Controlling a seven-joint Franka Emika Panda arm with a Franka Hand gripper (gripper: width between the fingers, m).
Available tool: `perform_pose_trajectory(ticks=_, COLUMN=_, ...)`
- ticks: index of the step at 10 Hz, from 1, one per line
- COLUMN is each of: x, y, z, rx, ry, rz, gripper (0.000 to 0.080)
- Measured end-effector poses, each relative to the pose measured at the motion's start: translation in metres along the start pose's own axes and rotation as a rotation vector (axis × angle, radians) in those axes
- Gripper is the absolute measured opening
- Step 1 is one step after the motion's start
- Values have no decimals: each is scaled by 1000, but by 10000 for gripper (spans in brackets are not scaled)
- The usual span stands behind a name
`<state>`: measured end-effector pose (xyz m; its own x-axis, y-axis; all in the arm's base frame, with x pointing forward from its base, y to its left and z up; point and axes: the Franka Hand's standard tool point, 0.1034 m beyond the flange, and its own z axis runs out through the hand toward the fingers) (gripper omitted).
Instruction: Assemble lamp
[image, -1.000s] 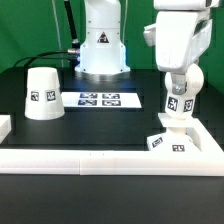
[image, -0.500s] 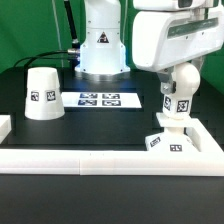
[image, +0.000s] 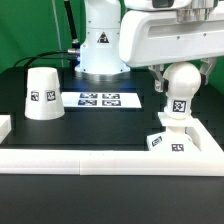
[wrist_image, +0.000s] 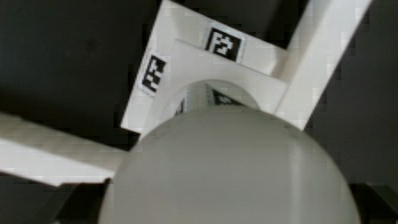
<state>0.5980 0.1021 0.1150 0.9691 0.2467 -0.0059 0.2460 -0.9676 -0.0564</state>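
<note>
One shade (image: 42, 93), one bulb (image: 179, 88) upright on one base (image: 168, 141), one marker board (image: 100, 100).

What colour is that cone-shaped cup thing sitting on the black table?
The shade is plain white with two black-and-white square tags, clearest in the exterior view.

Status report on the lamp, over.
Pincer at bulb, closed on it. Bulb upright on base; shade apart, unmounted. Only flat marker board between.
</note>
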Motion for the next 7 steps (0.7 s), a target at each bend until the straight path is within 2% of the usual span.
perform_pose_trajectory(ticks=7, x=-1, y=1, z=0, rx=5, ry=-2, rz=510, gripper=579)
